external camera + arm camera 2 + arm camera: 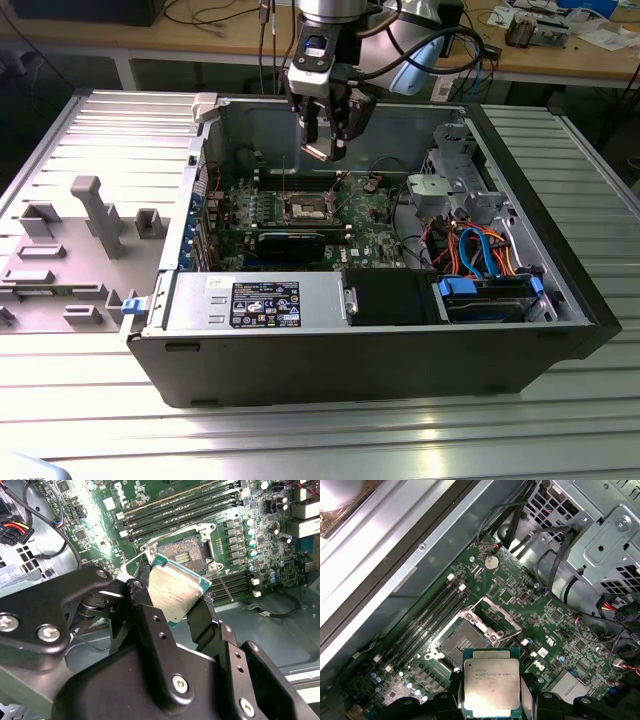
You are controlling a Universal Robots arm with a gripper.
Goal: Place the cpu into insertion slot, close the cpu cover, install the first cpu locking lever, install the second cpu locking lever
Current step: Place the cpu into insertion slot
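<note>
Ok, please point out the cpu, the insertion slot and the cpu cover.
the cpu (491, 689): first wrist view, middle of its metal top.
the insertion slot (461, 641): first wrist view, its dark centre.
the cpu cover (482, 624): first wrist view, frame bar beside the slot.

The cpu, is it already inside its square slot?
No, the gripper holds the cpu between its fingers, and the insertion slot lies empty.

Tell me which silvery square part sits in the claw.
The cpu, a solid flat chip clamped in the claw; the insertion slot and windowed cpu cover sit on the motherboard.
</note>
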